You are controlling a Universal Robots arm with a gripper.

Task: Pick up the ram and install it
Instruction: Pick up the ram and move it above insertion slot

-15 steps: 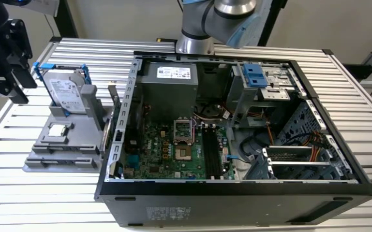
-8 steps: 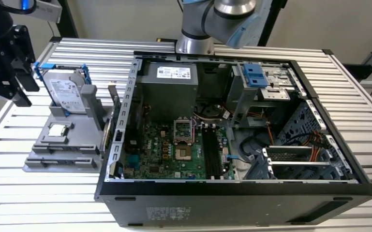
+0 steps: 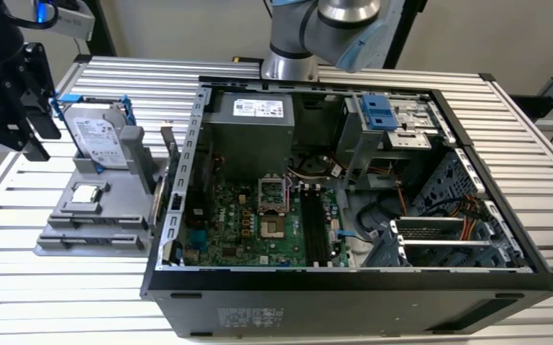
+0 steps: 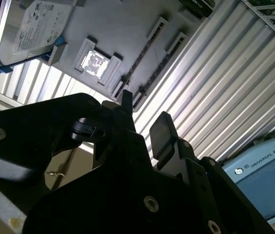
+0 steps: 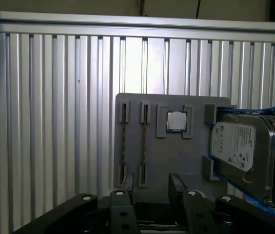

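Two ram sticks stand on edge in the slots of a grey holder (image 5: 176,156), showing as thin dark lines in both wrist views: one ram stick (image 5: 123,141) (image 4: 148,43) and a second (image 5: 144,146) (image 4: 161,66) beside it. My black gripper (image 5: 149,187) (image 4: 145,119) hangs open well above the holder with nothing between its fingers. In the exterior view the gripper (image 3: 38,133) is at the far left, high over the holder (image 3: 65,241). Inside the open computer case (image 3: 353,280), the motherboard's long black memory slots (image 3: 315,223) lie next to the processor socket.
The holder also carries a silver hard drive (image 3: 98,136) (image 5: 240,151) in a blue frame and a small square processor chip (image 3: 86,192) (image 5: 176,121). Everything rests on a ribbed aluminium table (image 3: 55,302). The arm's base (image 3: 290,65) stands behind the case.
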